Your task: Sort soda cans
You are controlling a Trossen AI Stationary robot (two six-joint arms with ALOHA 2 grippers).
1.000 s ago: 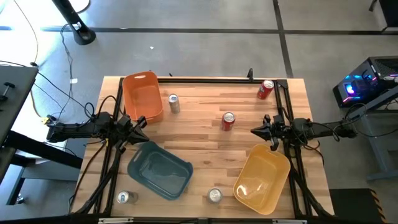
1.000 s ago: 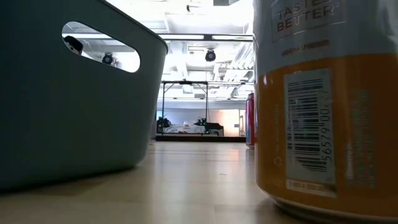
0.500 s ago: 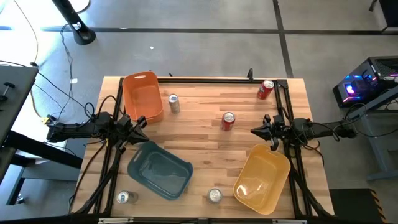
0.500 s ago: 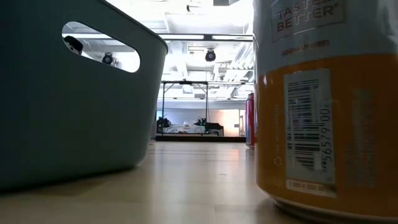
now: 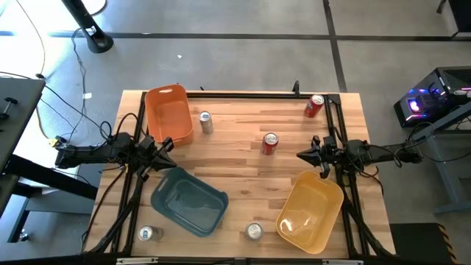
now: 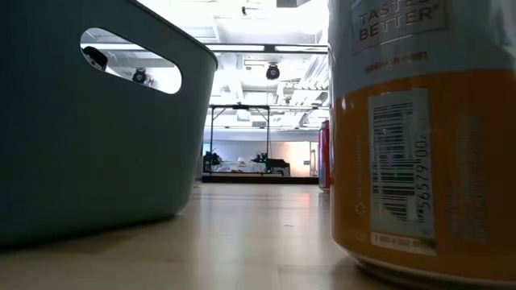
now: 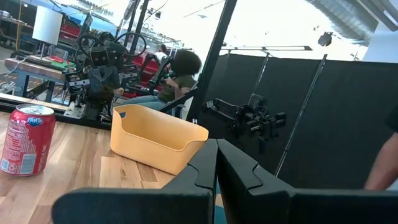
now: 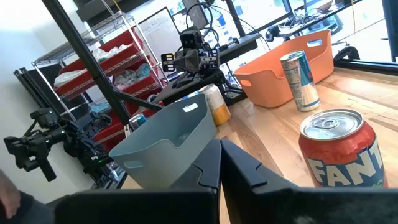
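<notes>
Several soda cans stand on the wooden table. In the high view, a slim silver can (image 5: pixel 206 122) stands beside the orange bin (image 5: pixel 169 114), a red can (image 5: pixel 270 143) mid-table, another red can (image 5: pixel 314 105) at the far right corner, and two silver-topped cans (image 5: pixel 151 233) (image 5: pixel 254 231) near the near edge. My left gripper (image 5: pixel 169 144) hovers shut at the left side, my right gripper (image 5: pixel 302 154) shut at the right side, both touching nothing. The right wrist view shows the red can (image 8: pixel 339 155) close ahead of the shut fingers (image 8: pixel 219 158). The left wrist view shows it (image 7: pixel 26 148) farther off.
A blue-grey bin (image 5: pixel 190 202) lies near the left front, a yellow bin (image 5: pixel 310 212) near the right front. Black frame rails run along the table's edges. In the low view a can (image 6: pixel 423 129) stands very close. A seated person (image 7: pixel 180 68) shows beyond the table.
</notes>
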